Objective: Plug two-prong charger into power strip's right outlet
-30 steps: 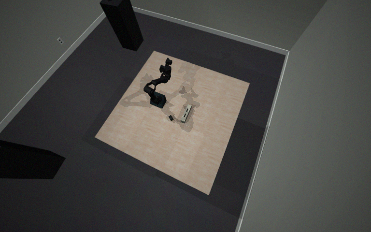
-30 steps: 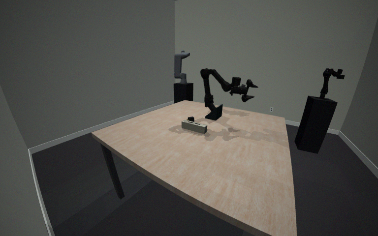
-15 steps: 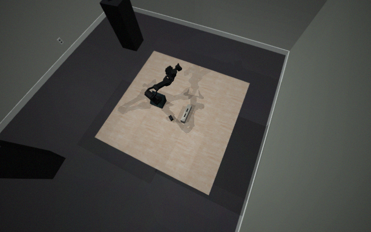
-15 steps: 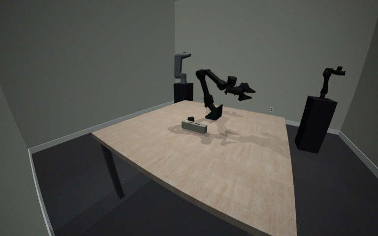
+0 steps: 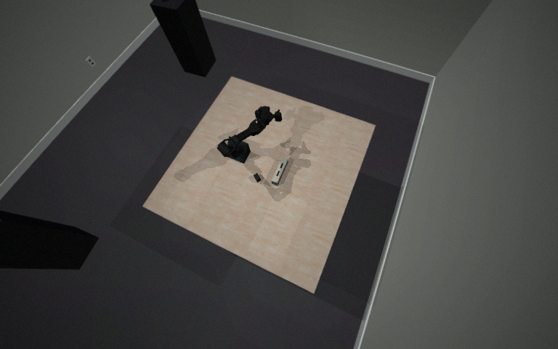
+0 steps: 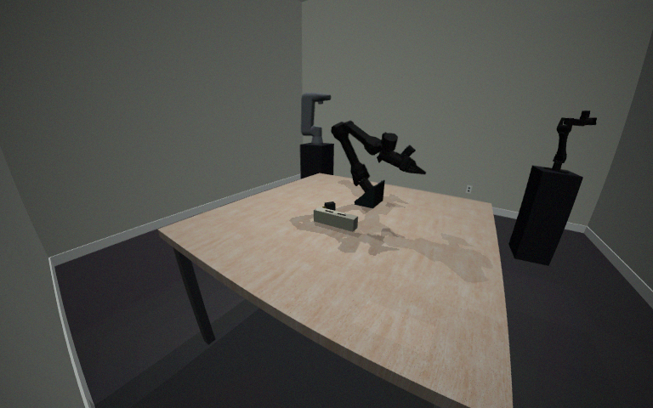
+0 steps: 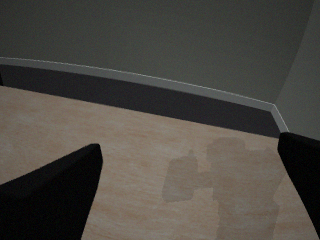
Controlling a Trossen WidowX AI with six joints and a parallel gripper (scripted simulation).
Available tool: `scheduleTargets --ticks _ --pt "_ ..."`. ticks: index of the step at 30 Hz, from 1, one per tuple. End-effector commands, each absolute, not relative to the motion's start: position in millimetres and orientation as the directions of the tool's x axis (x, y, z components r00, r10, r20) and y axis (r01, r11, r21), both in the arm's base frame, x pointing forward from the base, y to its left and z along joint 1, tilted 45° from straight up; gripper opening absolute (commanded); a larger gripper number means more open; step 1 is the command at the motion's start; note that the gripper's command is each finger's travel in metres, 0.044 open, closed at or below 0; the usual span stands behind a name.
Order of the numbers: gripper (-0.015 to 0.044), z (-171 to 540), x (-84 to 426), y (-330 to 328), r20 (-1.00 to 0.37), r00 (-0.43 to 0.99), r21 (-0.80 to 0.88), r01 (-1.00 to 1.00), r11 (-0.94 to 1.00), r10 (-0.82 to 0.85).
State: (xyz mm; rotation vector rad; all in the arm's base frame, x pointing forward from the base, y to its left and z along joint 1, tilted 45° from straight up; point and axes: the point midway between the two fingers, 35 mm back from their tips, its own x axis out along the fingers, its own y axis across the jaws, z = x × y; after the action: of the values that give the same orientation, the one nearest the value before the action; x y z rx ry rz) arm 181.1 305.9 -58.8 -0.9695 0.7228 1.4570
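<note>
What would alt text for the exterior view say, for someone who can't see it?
A black robot arm stretches over a wooden table, its pincer raised and empty. Below sit a pale power strip and, behind it, a small dark charger, unplugged.

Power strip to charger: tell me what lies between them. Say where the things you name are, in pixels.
In the top view, only tabletop [image 5: 271,242] and arm shadow lie between the charger [image 5: 256,177] and the power strip [image 5: 277,177].

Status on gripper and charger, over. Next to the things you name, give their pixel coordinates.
Gripper [image 5: 279,115] [image 6: 423,172] [image 7: 195,148] open, raised, nothing held. Charger [image 5: 256,177] [image 6: 329,205] on table [image 5: 246,214] [image 6: 385,297] [image 7: 135,200], unplugged, beside power strip [image 5: 276,179] [image 6: 334,219]. No obstruction seen between them.
</note>
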Motion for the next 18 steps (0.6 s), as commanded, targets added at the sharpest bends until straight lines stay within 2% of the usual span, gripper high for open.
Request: scheduleTargets --ticks 1,10,18 --pt "0.044 -54.5 199.1 287.8 -0.905 0.078 -0.075 -0.997 0.022 0.418" --pt "0.044 -45.3 233.1 239.2 -0.95 0.167 -0.078 -0.946 0.315 0.264" --pt "0.044 -33.0 254.4 193.2 -0.97 0.209 -0.106 -0.819 0.564 0.121"
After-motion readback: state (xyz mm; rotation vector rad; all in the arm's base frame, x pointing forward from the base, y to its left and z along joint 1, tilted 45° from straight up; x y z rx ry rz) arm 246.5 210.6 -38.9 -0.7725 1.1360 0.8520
